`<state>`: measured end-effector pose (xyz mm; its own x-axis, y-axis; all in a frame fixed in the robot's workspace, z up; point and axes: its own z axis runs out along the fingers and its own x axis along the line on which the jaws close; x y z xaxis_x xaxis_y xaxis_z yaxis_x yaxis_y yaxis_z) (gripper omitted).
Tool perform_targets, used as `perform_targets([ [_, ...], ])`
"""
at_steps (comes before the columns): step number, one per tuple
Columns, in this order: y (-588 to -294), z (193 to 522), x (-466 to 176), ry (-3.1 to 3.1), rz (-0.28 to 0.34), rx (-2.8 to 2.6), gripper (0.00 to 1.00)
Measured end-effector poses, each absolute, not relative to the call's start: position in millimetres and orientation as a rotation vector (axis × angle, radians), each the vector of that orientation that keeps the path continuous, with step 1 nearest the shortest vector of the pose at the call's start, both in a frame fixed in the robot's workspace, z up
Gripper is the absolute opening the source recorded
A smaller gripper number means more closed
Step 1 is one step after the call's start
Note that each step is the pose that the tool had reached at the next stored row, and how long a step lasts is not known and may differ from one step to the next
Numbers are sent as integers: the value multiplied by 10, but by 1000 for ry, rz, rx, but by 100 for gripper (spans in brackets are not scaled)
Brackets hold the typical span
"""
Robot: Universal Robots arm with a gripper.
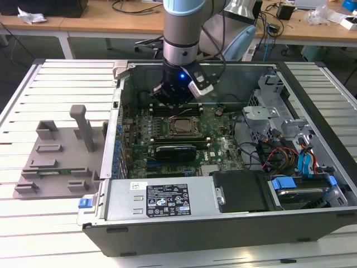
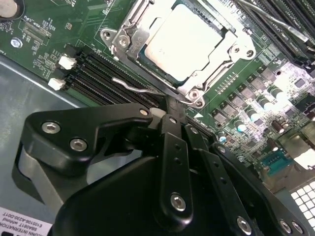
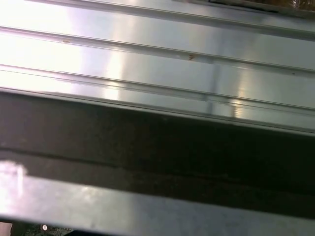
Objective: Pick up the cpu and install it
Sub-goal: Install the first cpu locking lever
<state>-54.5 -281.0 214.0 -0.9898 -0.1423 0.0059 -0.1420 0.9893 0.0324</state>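
Cpu lies flat inside the metal socket frame on the motherboard, mid-board and nearer the back wall of the computer case.

Gripper hangs low over the board with its tips drawn narrow, holding no chip. It is at the frame corner nearest it, beside a thin wire lever; whether it pinches that lever, cannot tell.

Cpu sits just beyond the tips, across that corner. The chip is square, so no long axis.

Judgement: chip already seated.
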Motion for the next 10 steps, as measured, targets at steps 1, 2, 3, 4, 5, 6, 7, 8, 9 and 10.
perform_targets([
  [1, -2810, 2139, -540, -3125, -50, 223, 11],
  [2, -2810, 2137, -536, -3125, -50, 223, 11],
  [3, -2810, 2137, -531, -3125, -50, 223, 11],
  [4, -2810, 2136, -521, -3125, -50, 223, 11],
  [5, -2810, 2136, -511, -3125, -50, 223, 11],
  [6, -2810, 2135, -500, -3125, -50, 223, 11],
  [7, -2810, 2134, -490, -3125, -50, 223, 11],
  [8, -2810, 2134, -479, -3125, -50, 223, 11],
  [9, -2810, 2133, -470, -3125, -50, 223, 11],
  [10, -2810, 2132, -463, -3125, -50, 223, 11],
])
